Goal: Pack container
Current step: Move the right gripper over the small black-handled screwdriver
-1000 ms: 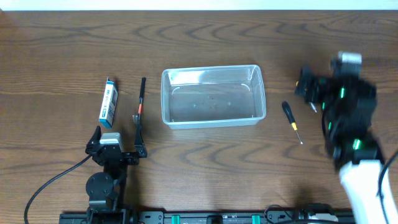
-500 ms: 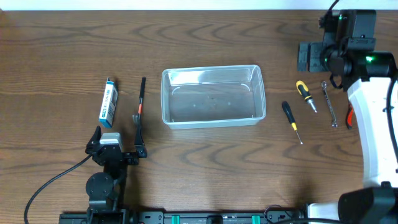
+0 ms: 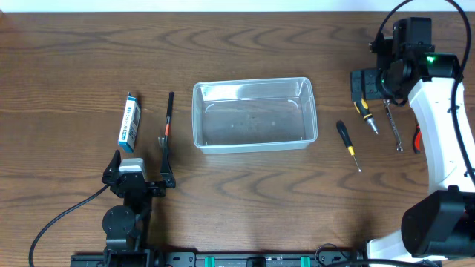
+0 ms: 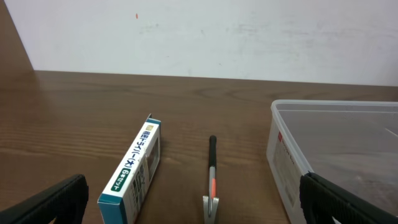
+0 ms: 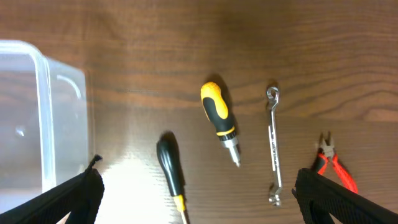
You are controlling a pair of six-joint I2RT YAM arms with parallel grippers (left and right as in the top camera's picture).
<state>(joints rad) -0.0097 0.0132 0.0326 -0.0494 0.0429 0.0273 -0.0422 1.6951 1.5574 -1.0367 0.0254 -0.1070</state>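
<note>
We are seeing the clear, shallow rectangular plastic container (image 3: pixel 252 115) sitting mid-frame overhead, with bare wood showing on every side. Left of it, a slim black tool with an orange band (image 3: pixel 168 122) and a blue-and-white cardboard box (image 3: pixel 130 121) are lying apart. At right, a black-handled screwdriver (image 5: pixel 171 168), a yellow-and-black stubby screwdriver (image 5: pixel 219 121), a silver wrench (image 5: pixel 273 152) and red-handled pliers (image 5: pixel 333 165) are lying side by side. Our left gripper (image 3: pixel 141 172) and right gripper (image 5: pixel 198 198) are both gaping wide, holding nothing
</note>
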